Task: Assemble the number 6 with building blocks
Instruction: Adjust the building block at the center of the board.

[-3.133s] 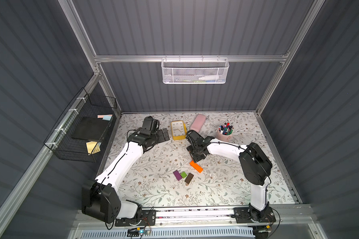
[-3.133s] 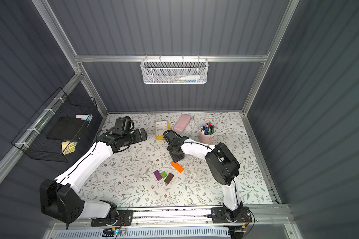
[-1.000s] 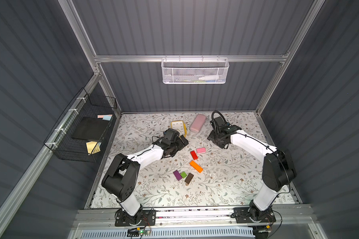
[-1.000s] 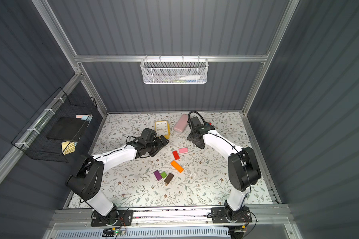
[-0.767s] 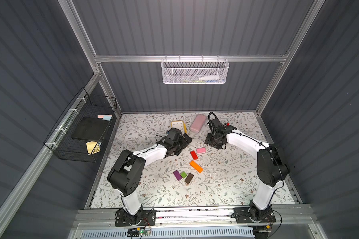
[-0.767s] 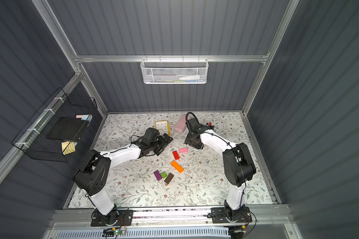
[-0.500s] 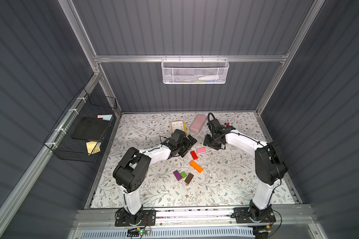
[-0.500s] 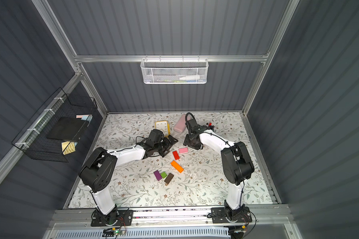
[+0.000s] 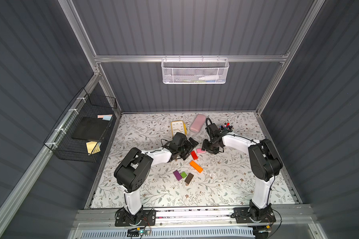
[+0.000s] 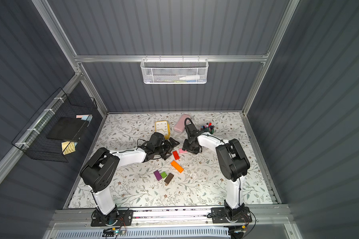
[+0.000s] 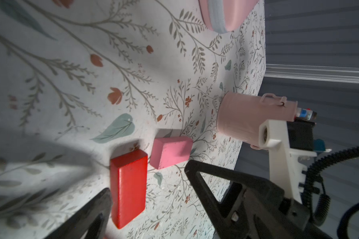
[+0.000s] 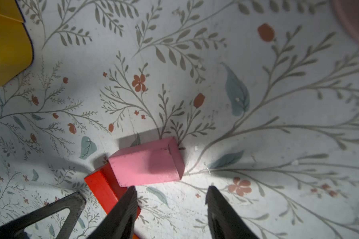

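The left hand (image 11: 146, 181), earlier at the far left of the counter (image 9: 153, 192), now straddles the red block (image 11: 129, 186); the right hand (image 12: 170, 189) is back beside the pink block (image 12: 147, 163).

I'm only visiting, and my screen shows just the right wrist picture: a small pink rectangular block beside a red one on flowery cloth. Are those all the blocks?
Observer: No. In both top views a long orange rectangular block lies by the end of the red rectangular block farthest from the pink rectangular block.
Operator: Any more?
Observer: Yes: a purple rectangular block, a small green cube and a dark brown rectangular block lie side by side, beyond the orange one.
Operator: Whose black triangle is in my corner?
Observer: It belongs to the left gripper, open, jaws either side of the red block.
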Tool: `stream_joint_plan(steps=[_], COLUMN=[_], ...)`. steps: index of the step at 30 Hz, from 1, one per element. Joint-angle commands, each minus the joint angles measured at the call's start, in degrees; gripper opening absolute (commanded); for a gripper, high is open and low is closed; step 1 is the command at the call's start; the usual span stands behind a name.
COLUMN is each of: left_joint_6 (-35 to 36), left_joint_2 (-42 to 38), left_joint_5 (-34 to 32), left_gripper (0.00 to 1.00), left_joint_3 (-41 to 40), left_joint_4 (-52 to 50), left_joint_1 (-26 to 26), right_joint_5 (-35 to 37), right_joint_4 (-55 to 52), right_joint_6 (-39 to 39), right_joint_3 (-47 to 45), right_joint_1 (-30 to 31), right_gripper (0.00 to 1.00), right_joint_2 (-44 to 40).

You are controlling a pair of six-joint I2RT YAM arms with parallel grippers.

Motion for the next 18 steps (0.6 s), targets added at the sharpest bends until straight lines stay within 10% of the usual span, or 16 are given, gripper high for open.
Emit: stream_joint_plan(steps=[1, 18], left_joint_6=[-0.97, -0.72], left_joint_2=[1.07, 4.64], left_joint_5=[0.53, 2.51], left_gripper=[0.99, 0.99], left_joint_3=[-0.93, 1.02], left_joint_4=[1.08, 3.64], left_joint_1=[-0.30, -0.31], right_joint_5=[-1.06, 0.10], right_joint_4=[0.52, 0.99], right_joint_6=[-0.66, -1.64], right_joint_3=[0.34, 1.67], right_joint_1=[-0.18, -0.69], right_gripper=[0.56, 0.57], right_joint_2=[1.12, 3.04])
